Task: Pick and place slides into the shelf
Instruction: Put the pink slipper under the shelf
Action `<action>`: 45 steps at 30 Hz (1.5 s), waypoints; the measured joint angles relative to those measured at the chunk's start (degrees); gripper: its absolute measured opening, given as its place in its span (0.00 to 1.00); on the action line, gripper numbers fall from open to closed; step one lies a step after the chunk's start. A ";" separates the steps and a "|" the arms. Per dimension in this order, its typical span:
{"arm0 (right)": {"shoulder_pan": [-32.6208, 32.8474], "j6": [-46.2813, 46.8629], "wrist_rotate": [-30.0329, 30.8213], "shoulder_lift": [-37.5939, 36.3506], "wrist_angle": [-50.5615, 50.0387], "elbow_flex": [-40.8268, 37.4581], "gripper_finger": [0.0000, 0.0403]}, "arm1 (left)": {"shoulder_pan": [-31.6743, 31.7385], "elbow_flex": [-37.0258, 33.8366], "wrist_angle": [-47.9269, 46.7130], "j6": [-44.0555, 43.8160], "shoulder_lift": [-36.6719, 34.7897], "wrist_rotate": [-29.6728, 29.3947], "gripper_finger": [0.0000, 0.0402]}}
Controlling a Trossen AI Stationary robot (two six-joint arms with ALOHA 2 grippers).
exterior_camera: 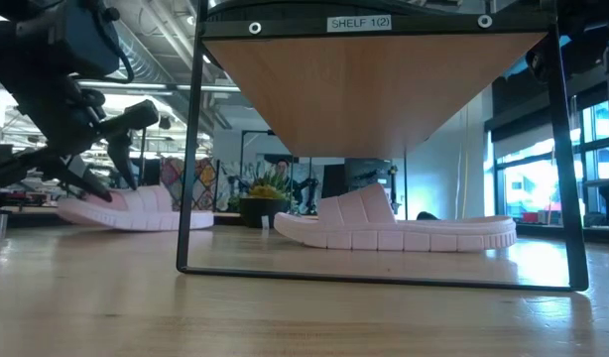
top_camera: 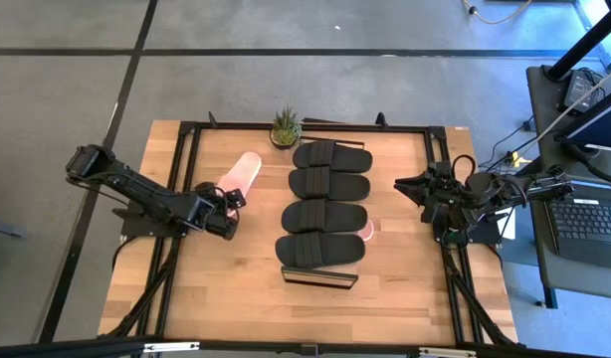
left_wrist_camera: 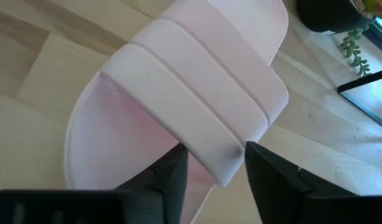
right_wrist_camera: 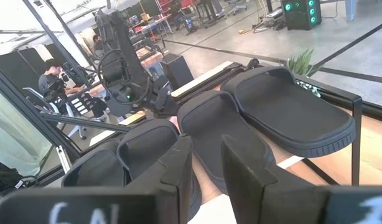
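Pink slide (top_camera: 240,174) lies on the tabletop (top_camera: 236,288) to the left of the shelf (top_camera: 325,273), sole down, strap up. Its long axis runs diagonally in the high view, the far end pointing toward the potted plant (top_camera: 285,127) and the near end toward the left arm.

Left gripper (top_camera: 229,206) is at that near end. In the left wrist view its two fingers (left_wrist_camera: 169,180) stand apart, one on each side of the strap's edge, parted slightly wider than the strap; firm contact cannot be confirmed.

Second pink slide (exterior_camera: 399,226) rests on the table under the shelf, lying crosswise in the low view.

Four black slides (top_camera: 325,204) sit in a row on the shelf top, each lying across the shelf's length, side by side.

Right gripper (top_camera: 405,186) hovers to the right of the shelf, holding nothing, fingers a narrow gap apart.
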 joint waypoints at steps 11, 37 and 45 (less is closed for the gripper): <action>-0.01 0.03 0.01 0.00 -0.01 0.00 0.22 | -0.02 0.00 0.02 2.97 -0.04 -0.59 0.11; -0.02 0.18 0.00 0.01 0.00 0.00 0.22 | -0.02 0.02 14.83 38.32 -15.99 5.57 0.00; -0.02 1.48 0.00 0.02 0.02 0.00 0.22 | 0.06 0.02 16.64 49.21 -21.50 8.51 0.00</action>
